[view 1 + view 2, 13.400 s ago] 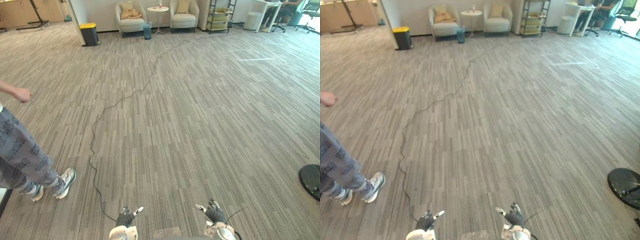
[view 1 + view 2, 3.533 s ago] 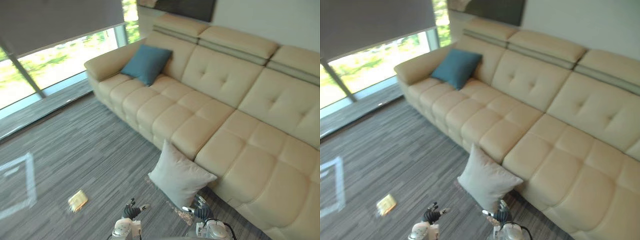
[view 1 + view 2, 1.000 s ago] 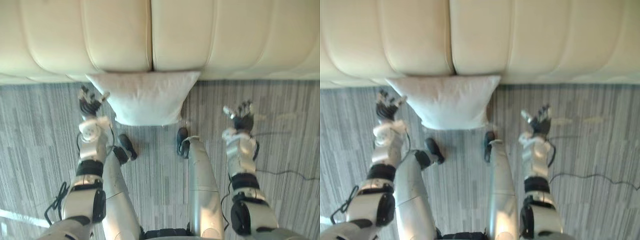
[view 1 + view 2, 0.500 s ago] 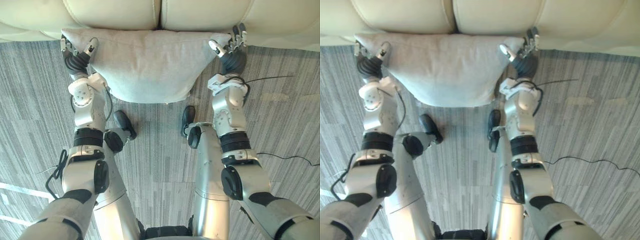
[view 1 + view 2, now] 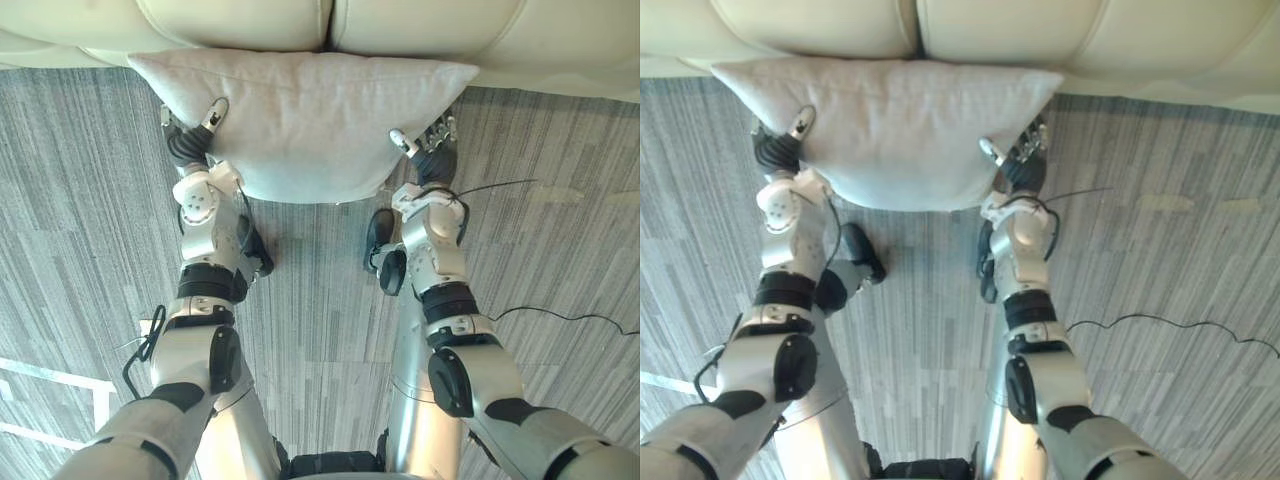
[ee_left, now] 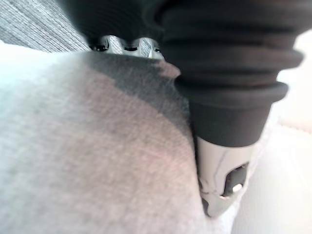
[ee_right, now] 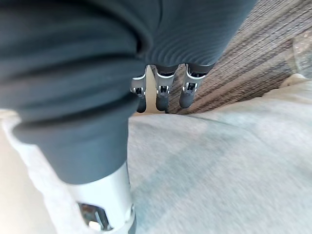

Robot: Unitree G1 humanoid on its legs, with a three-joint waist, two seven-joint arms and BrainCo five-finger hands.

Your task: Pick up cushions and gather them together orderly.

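A cream leather sofa (image 5: 240, 20) runs across the scene beyond both hands. Its padded front is split by a seam that sits roughly midway between them. Under the hands and on either outer side of them is a floor (image 5: 80, 200) of grey striped carpet.

A pale grey cushion (image 5: 310, 110) lies between the two hands. Its far edge is up against the sofa's front, and its near edge bulges back towards the wrists. It is wide enough that each hand meets one of its ends.

The left hand (image 5: 190, 145) is at the cushion's left end, with the cloth lapping over part of it. In the left wrist view the grey fabric (image 6: 87, 146) presses right up against the hand's dark cover. This hand has not closed on the cushion.

The right hand (image 5: 432, 160) is at the cushion's right end, near its lower corner. Its fingers (image 7: 161, 92) are straight and released, pointing along the cushion's edge towards the sofa, with carpet showing past their tips. Its thumb (image 7: 105, 209) lies against the cloth. The cushion's side rests against this flat hand and is not clenched in it.
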